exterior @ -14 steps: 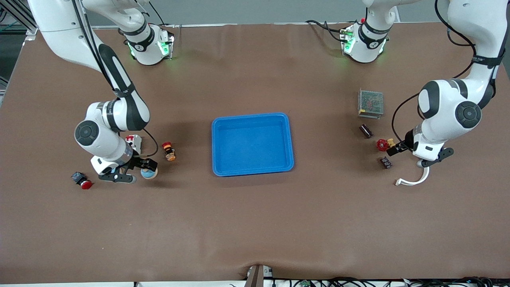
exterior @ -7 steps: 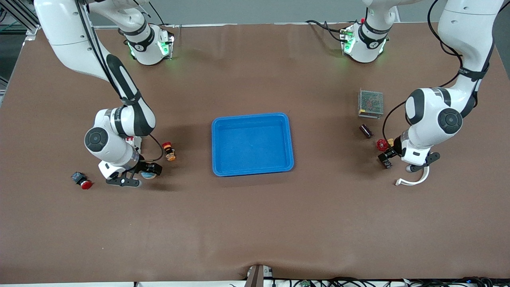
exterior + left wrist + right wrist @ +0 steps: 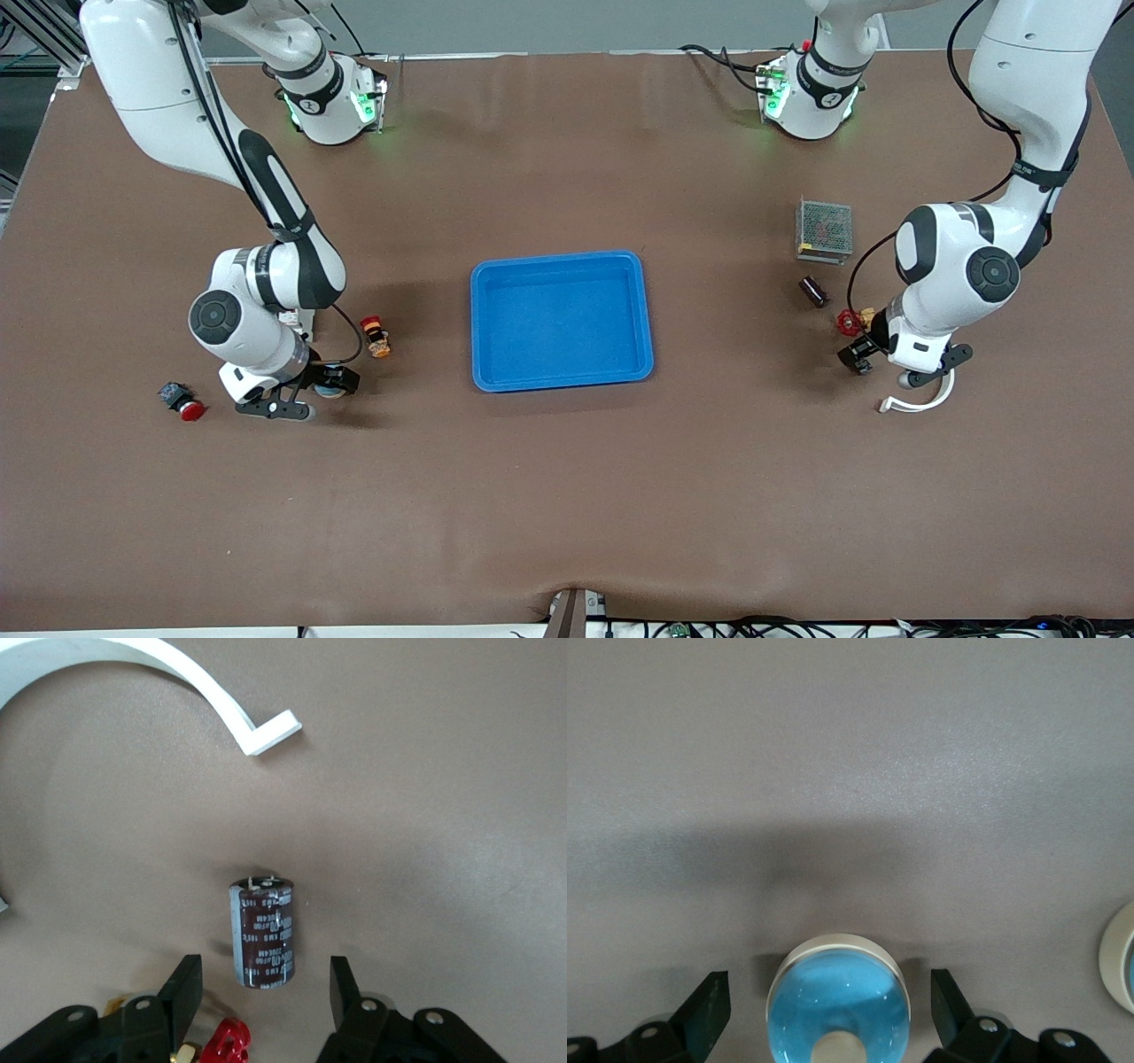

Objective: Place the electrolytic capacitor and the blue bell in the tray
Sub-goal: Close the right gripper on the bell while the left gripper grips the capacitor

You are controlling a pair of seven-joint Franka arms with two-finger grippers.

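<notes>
Front view: tray [image 3: 562, 321] sits mid-table, bright blue, nothing in it. Grey mesh box [image 3: 825, 230] stands toward the left arm's end; contents unreadable. Left arm bends down sharply at that end, left gripper [image 3: 858, 353] low at the table among small parts: red valve knob [image 3: 850, 322], dark cylinder [image 3: 814, 291], white curved strip [image 3: 918, 401]. Right arm folds down at its own end, right gripper [image 3: 317, 387] low over the blue bell [image 3: 331, 388], mostly hidden there. Red-capped button [image 3: 376, 335] and another red button [image 3: 183, 401] lie nearby.

Left wrist view: electrolytic capacitor [image 3: 262, 932] lies on its side on the table, long axis running straight away from the gripper, terminal end pointing away. Left fingers [image 3: 183, 989] stand either side of its near end, partly spread, gaps visible, not touching it.

Right wrist view: bell [image 3: 838, 999] sits upright, dome up, centre button showing, between the right fingers [image 3: 709, 1008]. Jaws wide, clear gaps both sides, nothing gripped.
</notes>
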